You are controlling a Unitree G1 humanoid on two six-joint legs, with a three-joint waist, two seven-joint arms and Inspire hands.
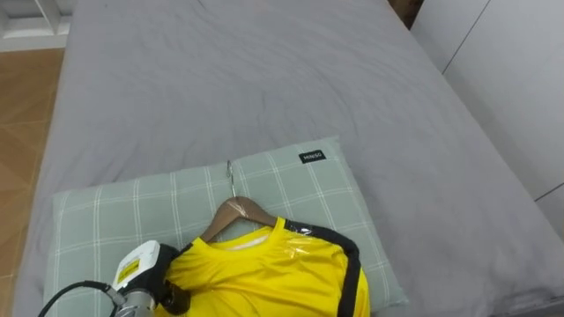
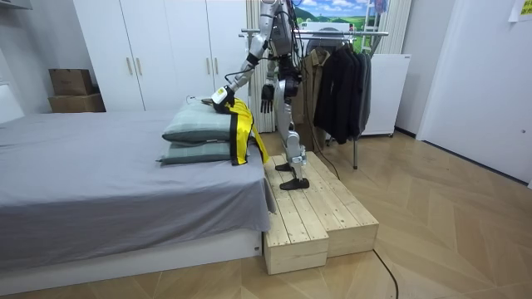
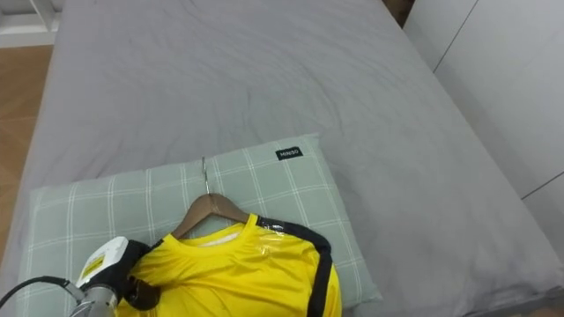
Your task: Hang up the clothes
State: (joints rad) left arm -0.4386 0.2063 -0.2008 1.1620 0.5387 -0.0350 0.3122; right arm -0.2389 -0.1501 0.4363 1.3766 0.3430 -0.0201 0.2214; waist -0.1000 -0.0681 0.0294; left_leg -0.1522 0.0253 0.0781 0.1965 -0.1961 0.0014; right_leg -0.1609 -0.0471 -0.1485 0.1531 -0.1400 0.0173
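A yellow shirt with black trim (image 1: 264,273) lies on a wooden hanger (image 1: 240,211), whose metal hook (image 1: 229,176) points up the bed. Both rest on a pale green checked pillow (image 1: 132,211) at the near end of the grey bed (image 1: 264,79). My left hand (image 1: 145,277) is closing on the shirt's left shoulder, partly under the yellow cloth. In the room view the shirt (image 2: 239,124) drapes over the stacked pillows' edge, my left hand (image 2: 220,95) is on it, and my right hand (image 2: 267,95) hangs relaxed at my side.
I stand on a wooden platform (image 2: 316,208) at the bed's end. Behind me is a clothes rack (image 2: 332,33) with dark garments (image 2: 341,83). White wardrobes (image 2: 166,50) and cardboard boxes (image 2: 71,87) line the far wall.
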